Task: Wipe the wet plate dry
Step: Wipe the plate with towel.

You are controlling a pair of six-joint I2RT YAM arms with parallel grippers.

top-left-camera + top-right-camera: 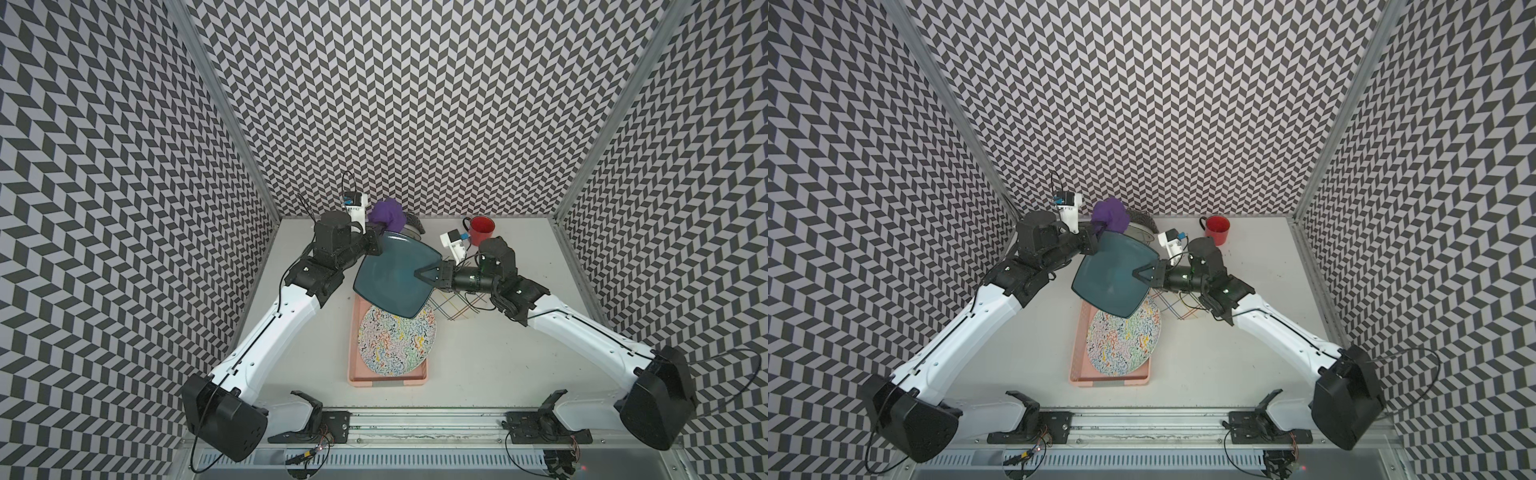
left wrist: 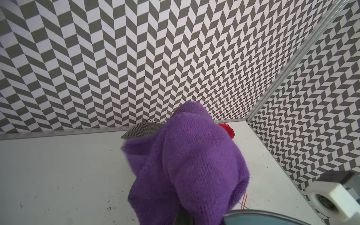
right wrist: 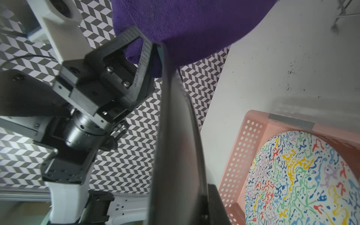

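A dark teal square plate (image 1: 390, 274) (image 1: 1113, 270) hangs tilted above the table. My right gripper (image 1: 424, 276) (image 1: 1142, 274) is shut on its right edge. The right wrist view shows the plate (image 3: 175, 136) edge-on between the jaws. My left gripper (image 1: 376, 237) (image 1: 1094, 239) is shut on a bunched purple cloth (image 1: 388, 216) (image 1: 1109, 216) at the plate's far left corner. That cloth (image 2: 191, 165) covers the lower middle of the left wrist view and hides the jaws there. In the right wrist view the cloth (image 3: 185, 25) touches the plate's far rim.
A pink perforated tray (image 1: 353, 374) below the plate holds a round plate with coloured squiggles (image 1: 395, 345). A red mug (image 1: 482, 230) stands at the back right. A shiny metal bowl (image 1: 413, 226) sits behind the cloth. A flat mat with coloured crossed lines (image 1: 453, 307) lies under my right wrist.
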